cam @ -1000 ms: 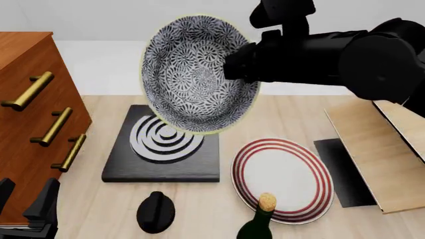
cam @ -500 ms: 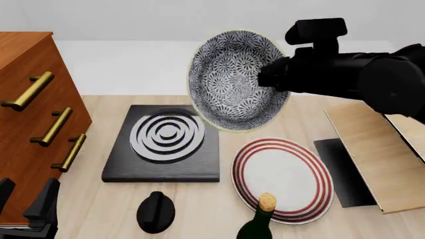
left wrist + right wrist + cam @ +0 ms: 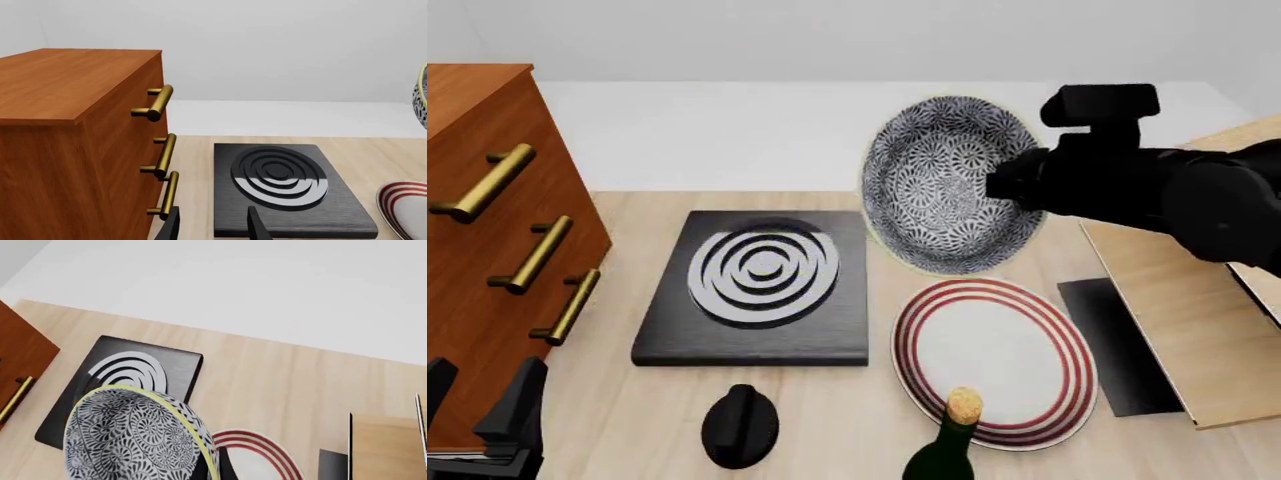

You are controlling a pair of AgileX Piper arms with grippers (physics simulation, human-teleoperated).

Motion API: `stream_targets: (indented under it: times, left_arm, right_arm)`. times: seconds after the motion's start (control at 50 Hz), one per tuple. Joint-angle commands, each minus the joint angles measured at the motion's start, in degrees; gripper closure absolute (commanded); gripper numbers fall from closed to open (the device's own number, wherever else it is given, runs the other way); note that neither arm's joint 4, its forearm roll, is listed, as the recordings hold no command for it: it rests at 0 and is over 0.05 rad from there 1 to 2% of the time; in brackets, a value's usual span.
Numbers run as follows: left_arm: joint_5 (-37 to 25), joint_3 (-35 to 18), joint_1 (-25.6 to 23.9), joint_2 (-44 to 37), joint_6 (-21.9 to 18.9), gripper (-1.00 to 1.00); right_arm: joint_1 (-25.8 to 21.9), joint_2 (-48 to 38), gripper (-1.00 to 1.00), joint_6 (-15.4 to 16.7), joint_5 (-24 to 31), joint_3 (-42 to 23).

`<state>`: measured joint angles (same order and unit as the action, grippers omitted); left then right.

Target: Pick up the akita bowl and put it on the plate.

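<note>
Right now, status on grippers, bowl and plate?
Right gripper shut on akita bowl, airborne, tilted. Left gripper open, idle. Plate bare; wine bottle at its near rim.

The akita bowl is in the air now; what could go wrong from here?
The akita bowl, pinched at its rim by the right gripper and tilted, might slip. It hangs beyond the plate, so an early release could miss. The corked bottle overlaps the plate's near edge and might get bumped.
</note>
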<state>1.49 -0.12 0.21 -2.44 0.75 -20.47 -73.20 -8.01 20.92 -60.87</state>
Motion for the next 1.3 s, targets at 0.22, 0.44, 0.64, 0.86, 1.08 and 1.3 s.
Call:
stream_targets:
  times: [0.22,0.44,0.64,0.86,1.08,1.3]
  left_arm:
    - [0.13,0.03,0.01,-0.11,0.01,-1.0]
    - [0.05,0.03,0.02,-0.06,0.02,-1.0]
    - [0.0,0.0,0.01,-0.03,0.01,-1.0]
    - [-0.04,0.0,0.02,0.05,0.0,-1.0]
    - [-0.02,0.0,0.01,0.01,0.01,-1.0]
    - [-0.04,0.0,0.02,0.04,0.01,-1.0]
  right_arm:
    - [3.63,0.5,1.0,-1.87,-4.54,8.62]
    - [5.05,0.39,1.0,-2.3,-7.14,13.38]
    - [6.8,-1.57,1.0,-2.56,-10.11,16.97]
    - [9.02,-4.6,1.0,-2.3,-13.45,19.36]
    - [10.89,-8.69,1.0,-3.07,-17.15,20.68]
    - [11.66,-13.42,1.0,-3.78,-21.84,23.21]
